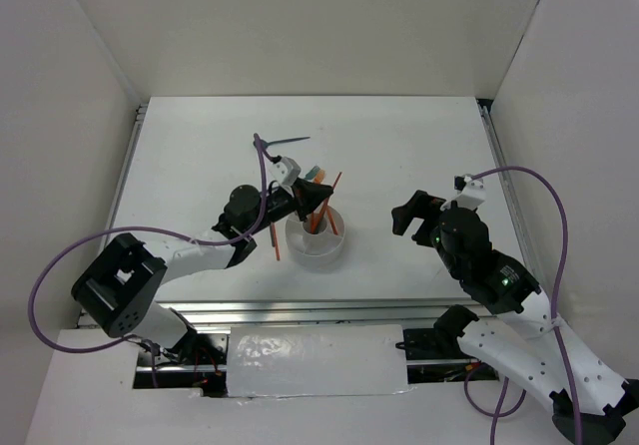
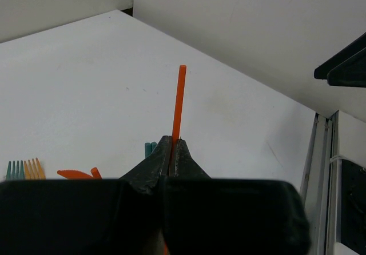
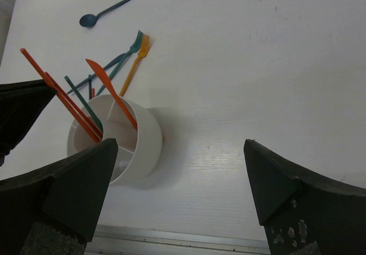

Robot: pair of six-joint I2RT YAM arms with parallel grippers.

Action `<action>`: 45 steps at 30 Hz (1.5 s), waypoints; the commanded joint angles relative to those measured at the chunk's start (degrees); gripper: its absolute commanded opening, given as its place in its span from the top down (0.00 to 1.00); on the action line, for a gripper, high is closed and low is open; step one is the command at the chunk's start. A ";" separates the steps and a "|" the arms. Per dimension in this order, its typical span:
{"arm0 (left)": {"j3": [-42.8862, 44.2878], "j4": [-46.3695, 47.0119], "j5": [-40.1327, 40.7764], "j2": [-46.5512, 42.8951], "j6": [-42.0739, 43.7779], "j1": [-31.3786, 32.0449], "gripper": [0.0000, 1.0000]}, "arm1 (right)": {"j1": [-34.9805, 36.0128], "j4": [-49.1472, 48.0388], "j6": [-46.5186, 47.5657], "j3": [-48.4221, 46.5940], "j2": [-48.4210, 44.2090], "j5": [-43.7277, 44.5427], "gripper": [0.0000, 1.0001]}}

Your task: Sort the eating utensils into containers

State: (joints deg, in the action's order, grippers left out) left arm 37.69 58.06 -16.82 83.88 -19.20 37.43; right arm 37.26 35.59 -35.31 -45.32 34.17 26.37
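The round white container (image 1: pixel 318 247) (image 3: pixel 143 146) stands mid-table, split into compartments. My left gripper (image 1: pixel 312 202) (image 2: pixel 172 144) hovers at its far-left rim, shut on an orange chopstick (image 2: pixel 178 100) (image 3: pixel 57 92) that slants into the container. Beside it in the container stand another orange chopstick, a dark teal chopstick (image 3: pixel 83 103) and an orange knife (image 3: pixel 111 92). A teal fork (image 3: pixel 128 52) and an orange fork (image 3: pixel 137 58) lie on the table just behind it, and a blue spoon (image 1: pixel 285 144) (image 3: pixel 106 12) lies farther back. My right gripper (image 1: pixel 411 216) (image 3: pixel 180 172) is open to the right of the container, holding nothing.
A thin orange stick (image 1: pixel 275 240) lies on the table left of the container, under the left arm. White walls enclose the table on three sides. A metal rail (image 3: pixel 171 238) runs along the near edge.
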 commanded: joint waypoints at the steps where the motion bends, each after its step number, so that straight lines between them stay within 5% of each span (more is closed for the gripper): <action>1: 0.02 8.20 -0.06 0.15 1.62 0.36 1.00 | 0.45 -0.26 0.24 -0.65 -0.07 1.75 0.00; 4: 0.10 5.84 1.26 -0.11 1.27 0.45 1.00 | 0.45 -0.17 0.24 -0.56 -0.07 1.75 0.00; 11: 1.07 -3.03 4.86 -3.19 3.47 0.45 0.52 | 0.45 -0.61 0.24 -0.65 0.45 1.49 0.00; 13: 1.07 -3.92 6.00 -4.42 3.73 0.45 0.46 | 0.45 -0.70 0.33 -0.65 0.54 1.32 0.00; 19: 3.08 -12.43 8.73 -12.14 4.87 0.45 0.45 | 0.45 -0.44 0.24 -0.91 0.37 1.32 0.00; 22: 6.59 -25.15 18.98 -18.12 4.18 0.10 0.46 | 0.45 0.00 0.15 -1.00 -0.16 1.66 0.00; 26: 13.45 -46.87 48.31 -19.64 -5.22 -3.41 0.52 | 0.62 -0.79 0.24 -0.56 -0.51 0.97 0.00; 28: 15.56 -57.29 52.75 -17.27 -7.07 -6.65 0.47 | 0.54 -1.58 0.24 -0.38 0.10 0.53 0.00; 32: 26.25 -74.21 43.94 -2.46 -11.56 -13.77 0.50 | 0.45 -2.55 0.24 -0.56 1.68 -0.61 0.00; 35: 32.70 -81.32 41.70 8.10 -13.75 -13.35 0.57 | 0.54 -2.99 0.33 -1.35 2.39 -1.14 0.00; 45: 25.33 -73.98 36.07 13.59 -18.68 -12.73 0.60 | 0.71 -2.28 -0.37 -0.82 1.33 -0.27 0.00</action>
State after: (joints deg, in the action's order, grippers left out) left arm 63.33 -19.03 21.67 99.37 -35.29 24.80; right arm 37.47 35.14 -35.14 -45.32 35.77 25.65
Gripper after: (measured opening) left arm 0.402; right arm 0.998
